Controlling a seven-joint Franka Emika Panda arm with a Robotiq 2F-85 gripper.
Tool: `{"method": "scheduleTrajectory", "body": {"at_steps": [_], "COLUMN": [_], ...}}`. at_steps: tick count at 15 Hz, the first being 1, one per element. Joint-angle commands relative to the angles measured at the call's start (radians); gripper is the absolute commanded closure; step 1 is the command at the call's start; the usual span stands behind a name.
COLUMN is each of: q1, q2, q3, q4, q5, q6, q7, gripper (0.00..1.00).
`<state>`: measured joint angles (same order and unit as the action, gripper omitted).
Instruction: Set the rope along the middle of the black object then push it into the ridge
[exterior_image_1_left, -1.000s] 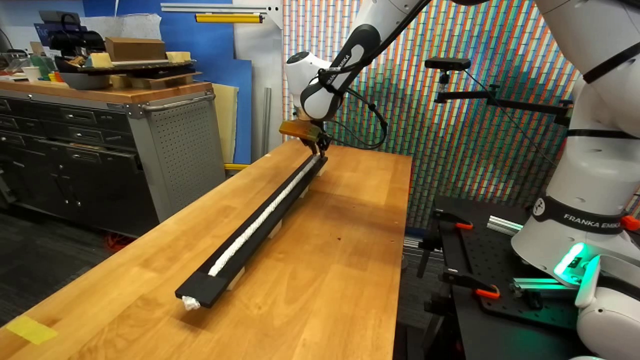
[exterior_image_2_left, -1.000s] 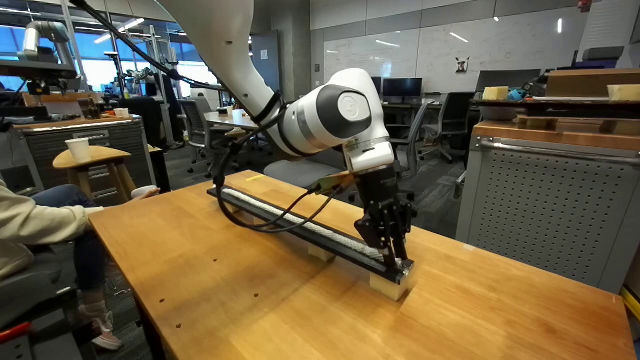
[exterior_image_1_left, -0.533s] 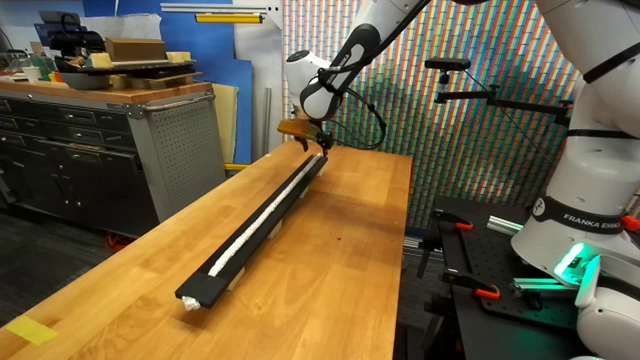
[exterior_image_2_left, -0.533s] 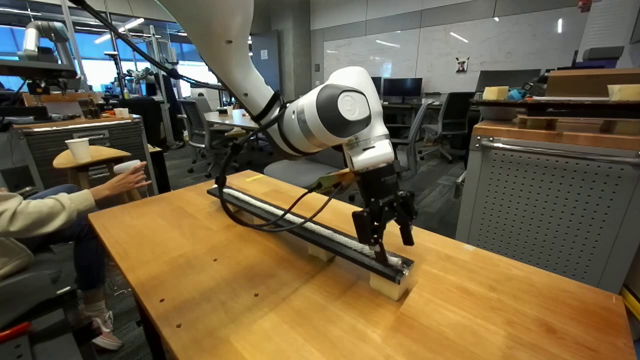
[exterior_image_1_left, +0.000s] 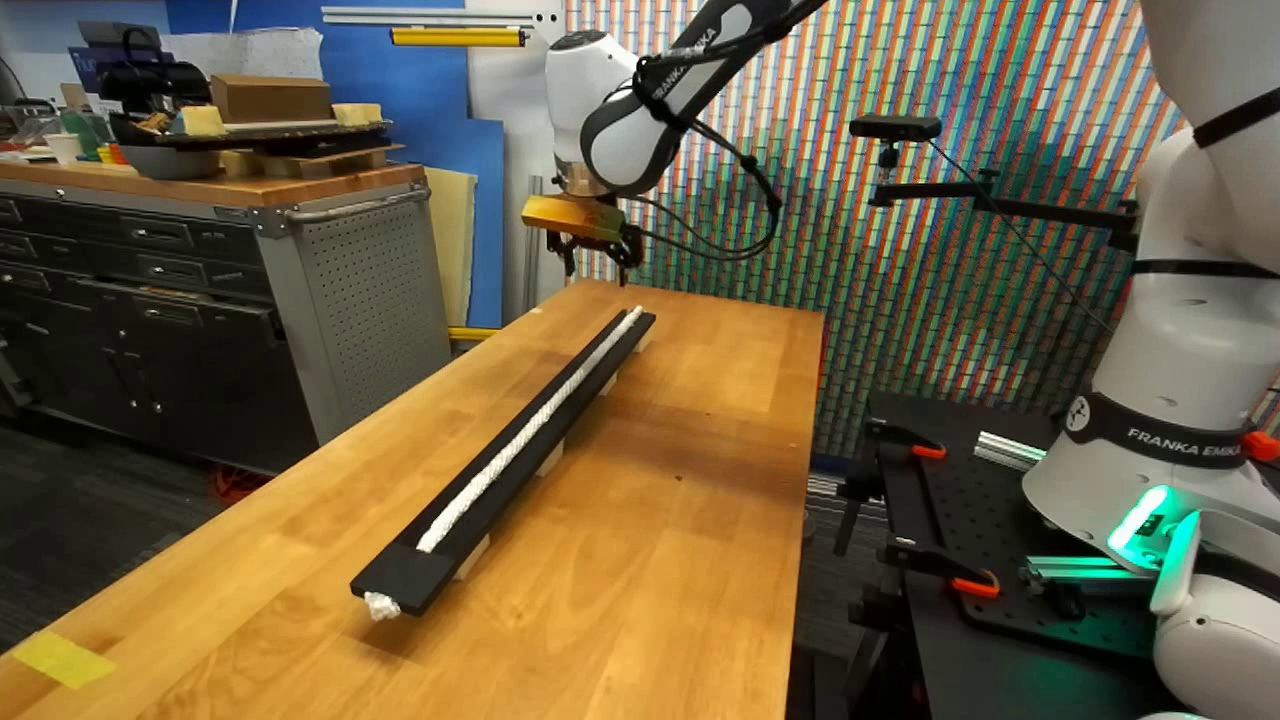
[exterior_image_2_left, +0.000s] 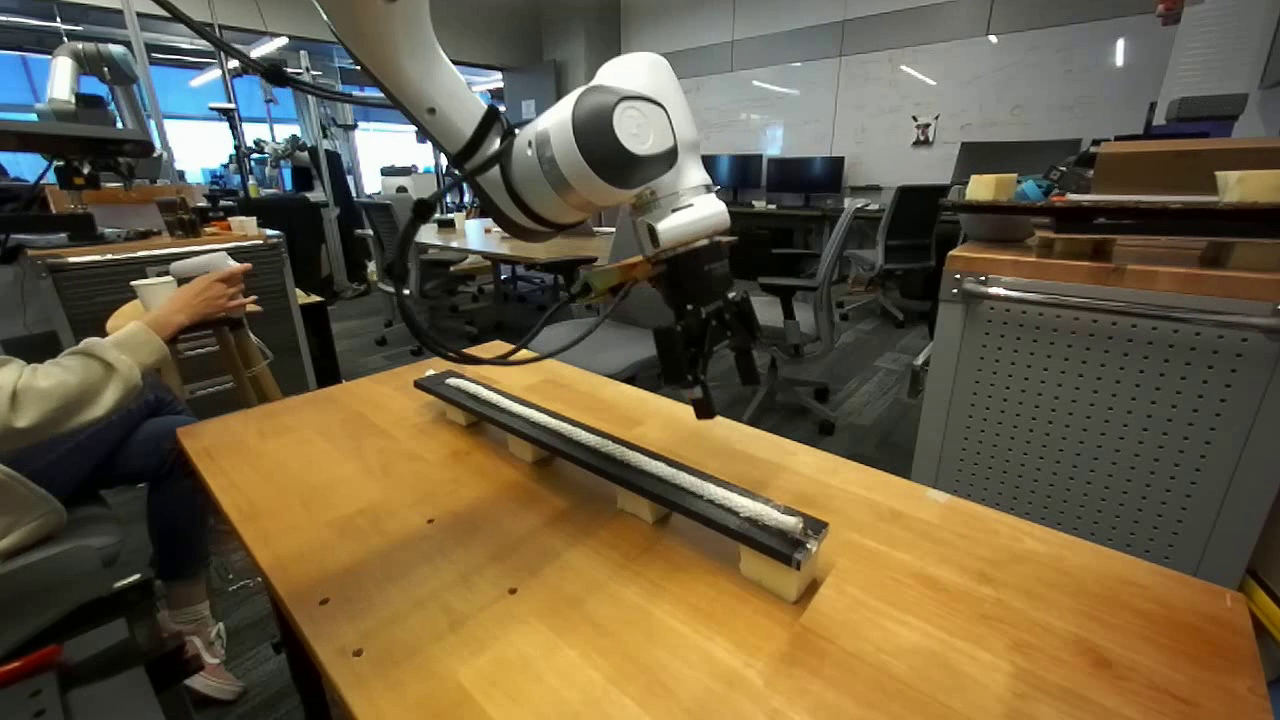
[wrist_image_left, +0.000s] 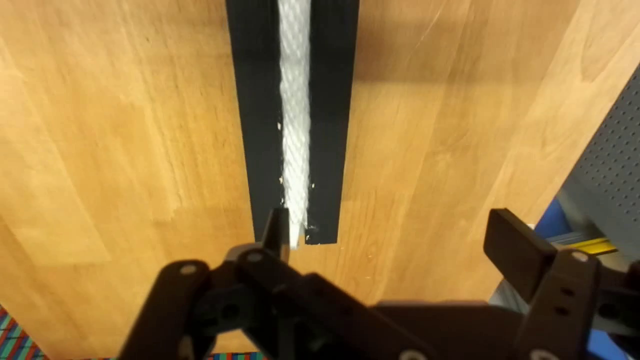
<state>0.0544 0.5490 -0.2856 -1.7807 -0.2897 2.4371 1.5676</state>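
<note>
At the left of an exterior view, you have the rope (exterior_image_1_left: 523, 438) laid along the middle of the black bar (exterior_image_1_left: 530, 452), from close to the bar's near end up and rightward to its far end; a white tuft (exterior_image_1_left: 381, 605) pokes out at the near end. Your gripper (exterior_image_1_left: 596, 274) hangs above the table (exterior_image_1_left: 690, 560) by the bar's far end, apart from rope and bar alike. In your wrist view the rope runs down a little left of centre, black on either side, and its thin tip reaches just past the end of the bar; how deep it is sunk, you cannot tell.

Your arm (exterior_image_2_left: 615, 145) reaches from the top left of an exterior view, slopes down to the right, bends at the wrist and points the gripper downward, higher than the bar.

Your gripper is released, its jaws spread wide. Across the wrist view, the finger (wrist_image_left: 276, 232) at the left overlaps the bar's end in your line of sight, close beside the rope's tip; then comes a broad gap over table wood; then the opposite finger (wrist_image_left: 520, 255), well clear of the bar.
</note>
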Motion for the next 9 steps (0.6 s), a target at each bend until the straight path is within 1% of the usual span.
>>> {"method": "scheduleTrajectory", "body": {"at_steps": [1,5,9], "q1": [0.024,0.041,0.059], "q2": [-0.166,-0.271,-0.343], "q3": [0.051,0.126,0.213], "q4": [-0.129,-0.212,-0.282], "q5": [-0.007,0.005,0.033], "q6": [-0.051,-0.093,-0.076], "q7": [-0.111,-0.208,-0.285], "gripper": [0.0,0.0,0.0]}}
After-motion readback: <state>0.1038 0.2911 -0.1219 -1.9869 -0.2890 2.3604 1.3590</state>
